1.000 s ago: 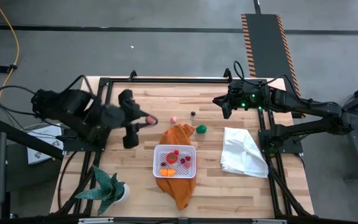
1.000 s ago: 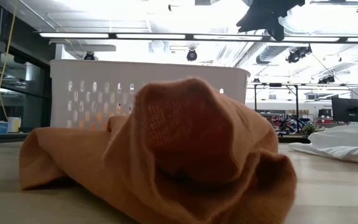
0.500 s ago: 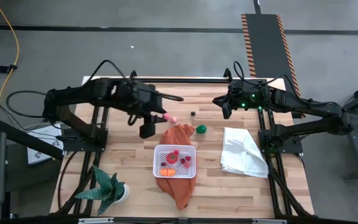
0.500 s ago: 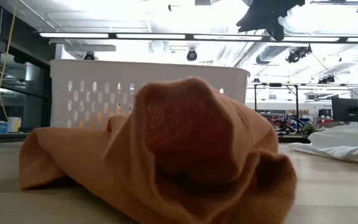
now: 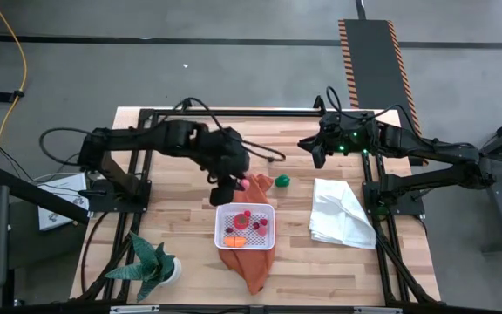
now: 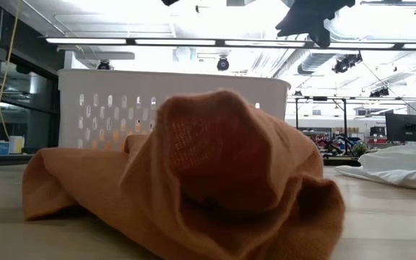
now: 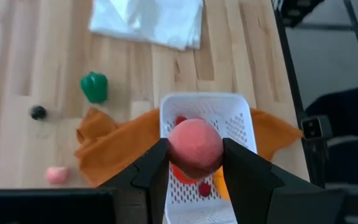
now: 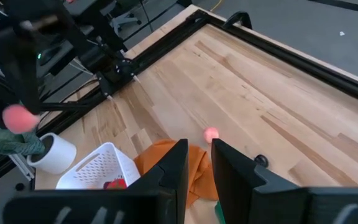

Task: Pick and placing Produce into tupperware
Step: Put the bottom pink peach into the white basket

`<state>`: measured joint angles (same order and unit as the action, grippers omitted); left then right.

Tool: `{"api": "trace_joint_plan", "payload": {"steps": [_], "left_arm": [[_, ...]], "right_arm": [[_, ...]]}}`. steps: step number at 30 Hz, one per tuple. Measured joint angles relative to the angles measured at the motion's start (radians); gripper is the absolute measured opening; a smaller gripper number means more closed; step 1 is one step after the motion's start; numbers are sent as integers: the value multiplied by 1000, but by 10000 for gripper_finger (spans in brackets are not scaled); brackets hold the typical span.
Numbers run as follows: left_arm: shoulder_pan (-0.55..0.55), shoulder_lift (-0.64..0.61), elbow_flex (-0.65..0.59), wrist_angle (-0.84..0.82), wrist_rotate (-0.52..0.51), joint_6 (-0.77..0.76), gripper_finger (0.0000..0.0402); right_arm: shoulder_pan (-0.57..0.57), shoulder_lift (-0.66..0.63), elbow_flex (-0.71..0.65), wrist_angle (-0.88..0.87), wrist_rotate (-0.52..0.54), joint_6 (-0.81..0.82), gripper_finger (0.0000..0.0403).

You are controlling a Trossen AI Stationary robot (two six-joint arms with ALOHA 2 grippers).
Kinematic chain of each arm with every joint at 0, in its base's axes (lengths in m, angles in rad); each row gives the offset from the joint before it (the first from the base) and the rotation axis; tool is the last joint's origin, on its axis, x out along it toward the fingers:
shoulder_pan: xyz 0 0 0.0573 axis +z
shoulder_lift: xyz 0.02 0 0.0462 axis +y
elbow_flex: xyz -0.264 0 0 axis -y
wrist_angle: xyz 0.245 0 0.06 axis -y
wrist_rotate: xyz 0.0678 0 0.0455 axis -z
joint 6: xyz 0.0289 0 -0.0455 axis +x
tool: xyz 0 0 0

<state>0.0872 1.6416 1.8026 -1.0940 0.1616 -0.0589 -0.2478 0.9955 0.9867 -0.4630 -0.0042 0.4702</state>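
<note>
Now the left gripper (image 7: 194,163) has swung in from the table's left side to just behind the tupperware (image 5: 245,226), fingers pinching a pink-red toy fruit (image 7: 194,148); drop looks imminent. Several produce pieces already sit inside, on the orange cloth (image 5: 253,266). Right gripper (image 8: 196,163) waits above the table's back part, right of the middle, fingers nearly together, holding nothing

No text, label, brand, number or sign can be read in any of the views.
</note>
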Motion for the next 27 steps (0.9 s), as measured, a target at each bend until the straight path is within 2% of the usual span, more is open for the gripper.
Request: {"api": "trace_joint_plan", "payload": {"steps": [5, 18, 27], "left_arm": [[-36, 20, -52, 6, 9, -7, 127], [-121, 19, -298, 211, 10, -122, 126], [-132, 19, -431, 295, 20, -193, 126]], "right_arm": [[0, 0, 0, -20, 0, 0, 62], [0, 0, 0, -27, -1, -8, 62], [0, 0, 0, -27, -1, -23, 62]]}}
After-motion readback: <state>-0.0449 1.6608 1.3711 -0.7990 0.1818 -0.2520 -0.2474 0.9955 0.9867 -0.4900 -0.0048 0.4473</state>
